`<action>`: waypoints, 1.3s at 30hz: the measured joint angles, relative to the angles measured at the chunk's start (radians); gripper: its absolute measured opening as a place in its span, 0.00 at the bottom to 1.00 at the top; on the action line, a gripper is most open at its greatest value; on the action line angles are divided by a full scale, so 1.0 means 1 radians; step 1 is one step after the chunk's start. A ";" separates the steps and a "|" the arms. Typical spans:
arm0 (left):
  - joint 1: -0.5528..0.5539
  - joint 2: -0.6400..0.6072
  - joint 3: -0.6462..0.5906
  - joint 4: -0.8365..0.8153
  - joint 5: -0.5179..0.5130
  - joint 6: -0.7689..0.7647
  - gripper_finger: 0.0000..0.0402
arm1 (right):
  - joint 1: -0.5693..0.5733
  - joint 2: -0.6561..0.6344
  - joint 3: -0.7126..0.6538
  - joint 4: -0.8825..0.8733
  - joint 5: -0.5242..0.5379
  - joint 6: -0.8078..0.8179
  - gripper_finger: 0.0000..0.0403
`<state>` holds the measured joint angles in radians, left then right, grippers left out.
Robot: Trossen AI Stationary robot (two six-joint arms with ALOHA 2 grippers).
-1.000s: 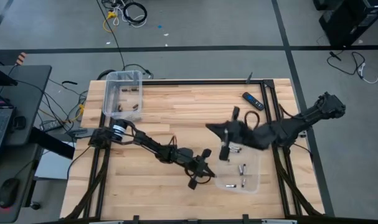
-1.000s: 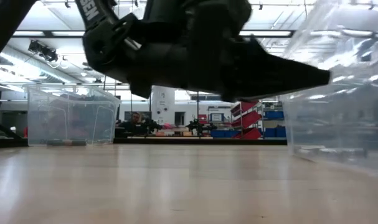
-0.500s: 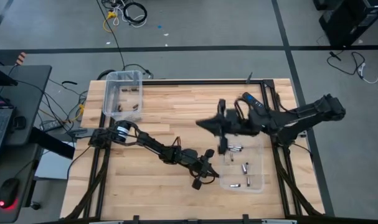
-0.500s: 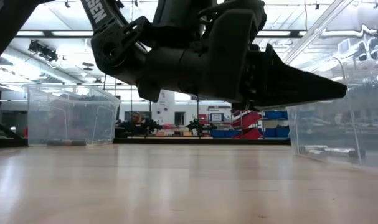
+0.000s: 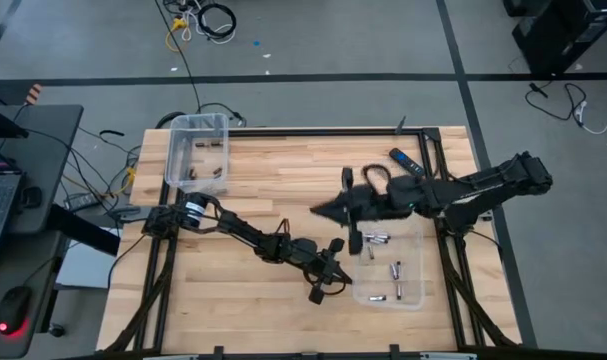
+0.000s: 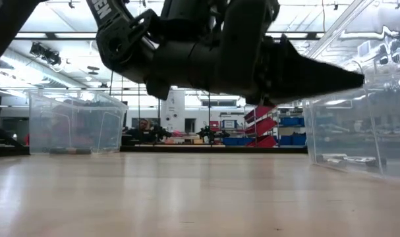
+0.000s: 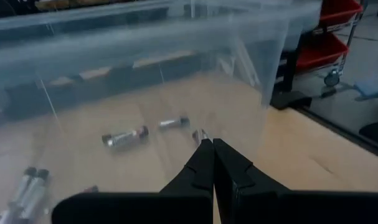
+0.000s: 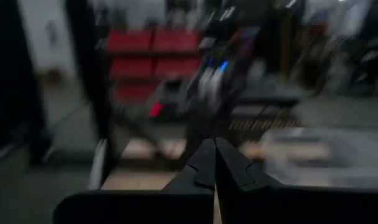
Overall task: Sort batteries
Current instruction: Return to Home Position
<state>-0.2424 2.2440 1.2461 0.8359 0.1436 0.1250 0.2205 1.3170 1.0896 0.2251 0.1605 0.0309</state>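
- The left end effector (image 5: 335,272) hangs low over the bench (image 5: 273,180), just left of the near-right clear bin (image 5: 413,255). Its fingers are pressed together on nothing. Whether the tips touch the bin wall cannot be told.
- Through that cloudy wall, the left wrist view shows batteries (image 7: 125,137) lying flat on the bin floor. Those at the picture's edge are cut off.
- From above, the cells in this bin are silvery specks, too small to tell their type.
- The far-left clear bin (image 5: 183,150) holds a few darker batteries (image 5: 195,175). Their exact number is hard to make out.
- The right end effector (image 5: 321,210) hovers above the bench just beyond the near-right bin, pointing left. Its fingers are pressed together and empty. What lies ahead of it in its own wrist view cannot be made out.
- In the low view the left end effector's body fills the upper part and hides much of the room.
- A dark remote (image 5: 405,162) lies at the far right, beside the right arm.
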 joint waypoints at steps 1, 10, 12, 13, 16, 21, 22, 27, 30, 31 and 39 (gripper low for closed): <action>0.000 -0.011 -0.002 -0.003 0.000 0.000 0.00 | 0.009 0.000 -0.001 -0.037 -0.015 0.004 0.00; -0.006 -0.033 -0.018 -0.012 -0.004 0.026 0.00 | 0.017 -0.027 0.000 0.043 -0.043 -0.094 0.00; -0.006 -0.074 -0.048 -0.010 -0.011 0.040 0.00 | 0.064 -0.051 -0.001 -0.009 -0.023 -0.142 0.00; -0.006 -0.102 -0.072 -0.011 -0.015 0.054 0.00 | 0.088 -0.059 -0.001 -0.020 0.008 -0.165 0.00; -0.006 -0.209 -0.170 -0.017 -0.033 0.079 0.00 | 0.155 -0.087 -0.001 -0.065 0.110 -0.220 0.00; -0.006 -0.459 -0.382 -0.012 -0.117 0.153 0.00 | 0.247 -0.127 -0.001 -0.148 0.211 -0.258 0.00; -0.006 -0.515 -0.429 -0.013 -0.139 0.161 0.00 | 0.258 -0.134 -0.001 -0.155 0.237 -0.264 0.00; -0.006 -0.785 -0.664 0.016 -0.217 0.188 0.00 | 0.290 -0.168 -0.003 -0.220 0.317 -0.280 0.00; 0.003 -0.933 -0.805 0.063 -0.285 0.188 0.00 | 0.301 -0.205 -0.045 -0.182 0.317 -0.315 0.00; 0.005 -0.976 -0.848 0.076 -0.311 0.187 0.00 | 0.302 -0.222 -0.072 -0.170 0.318 -0.323 0.00; 0.007 -1.233 -1.065 0.173 -0.416 0.180 0.00 | 0.300 -0.459 -0.394 0.068 0.395 -0.331 0.00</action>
<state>-0.2356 1.0107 0.1806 1.0093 -0.2729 0.3049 0.5210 0.8582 0.6955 0.2936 0.5552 -0.2996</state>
